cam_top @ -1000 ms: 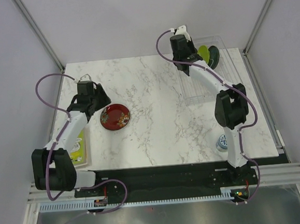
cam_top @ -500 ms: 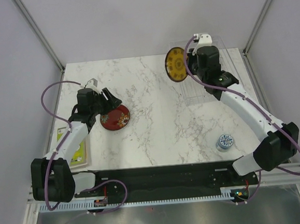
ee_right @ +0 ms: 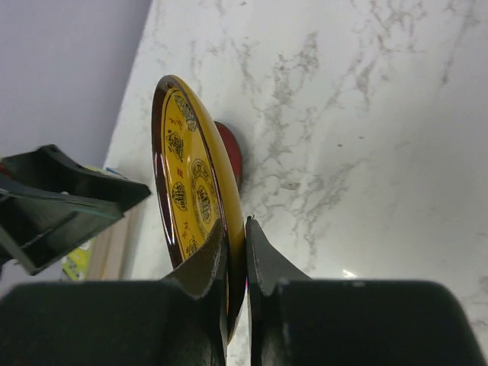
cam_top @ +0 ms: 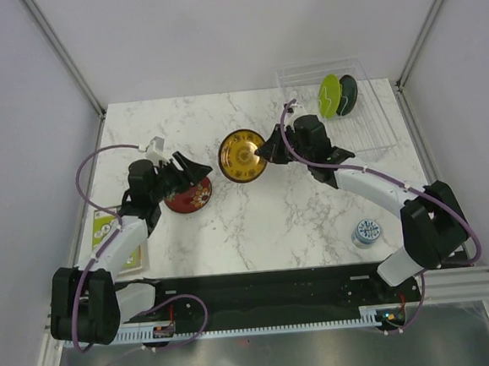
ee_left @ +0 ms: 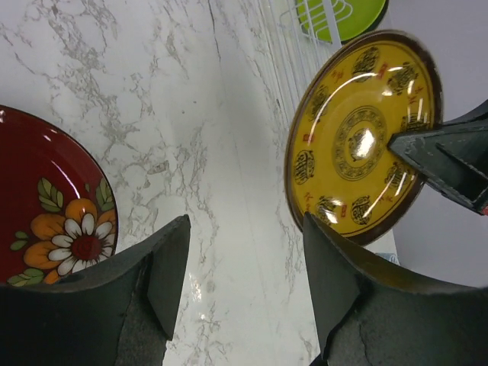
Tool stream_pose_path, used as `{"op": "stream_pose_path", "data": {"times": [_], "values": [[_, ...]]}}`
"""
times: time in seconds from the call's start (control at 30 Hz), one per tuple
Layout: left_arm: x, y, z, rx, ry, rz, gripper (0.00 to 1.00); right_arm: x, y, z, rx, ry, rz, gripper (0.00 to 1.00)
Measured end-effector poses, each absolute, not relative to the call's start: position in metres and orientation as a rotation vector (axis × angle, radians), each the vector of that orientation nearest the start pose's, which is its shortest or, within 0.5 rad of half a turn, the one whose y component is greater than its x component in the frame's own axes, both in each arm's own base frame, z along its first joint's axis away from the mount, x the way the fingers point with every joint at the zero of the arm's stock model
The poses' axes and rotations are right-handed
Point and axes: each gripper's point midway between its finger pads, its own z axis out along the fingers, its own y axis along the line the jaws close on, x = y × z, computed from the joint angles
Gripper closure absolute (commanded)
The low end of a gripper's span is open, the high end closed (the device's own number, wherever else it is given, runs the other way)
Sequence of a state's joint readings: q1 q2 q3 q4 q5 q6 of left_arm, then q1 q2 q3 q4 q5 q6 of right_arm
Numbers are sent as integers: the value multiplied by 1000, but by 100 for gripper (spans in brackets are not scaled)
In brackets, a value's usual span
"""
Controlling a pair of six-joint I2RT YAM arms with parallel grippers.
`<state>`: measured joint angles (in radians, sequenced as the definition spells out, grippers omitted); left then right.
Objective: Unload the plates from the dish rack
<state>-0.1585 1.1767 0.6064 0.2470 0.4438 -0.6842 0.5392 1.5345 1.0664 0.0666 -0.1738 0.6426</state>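
Observation:
My right gripper (cam_top: 265,150) is shut on the rim of the yellow patterned plate (cam_top: 241,156) and holds it tilted above the table's middle; it also shows in the right wrist view (ee_right: 194,194) and the left wrist view (ee_left: 360,137). The dark red floral plate (cam_top: 188,194) lies flat on the table at left, also in the left wrist view (ee_left: 46,213). My left gripper (cam_top: 194,171) is open and empty just over the red plate's far edge, facing the yellow plate. The lime green plate (cam_top: 329,96) and the dark teal plate (cam_top: 348,93) stand in the clear dish rack (cam_top: 367,131) at back right.
A small blue-and-white cup (cam_top: 366,232) stands at the front right. A flat green-yellow rectangular item (cam_top: 124,247) lies at the table's left edge under the left arm.
My right gripper has carried the yellow plate from beside the rack leftward and down to the table's middle. My left gripper has swung right and toward the yellow plate.

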Motion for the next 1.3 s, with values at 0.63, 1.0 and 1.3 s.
{"op": "stream_pose_path", "data": {"times": [0.63,1.0,1.3], "values": [[327,-147,169,-287,1912,-988,32,355,332,218,30,1955,1206,96],[325,-143,181,-284,1876,-962,32,358,312,199,37,2022,1024,96],[332,-147,175,-284,1867,-981,36,349,335,193,17,2034,1123,95]]}}
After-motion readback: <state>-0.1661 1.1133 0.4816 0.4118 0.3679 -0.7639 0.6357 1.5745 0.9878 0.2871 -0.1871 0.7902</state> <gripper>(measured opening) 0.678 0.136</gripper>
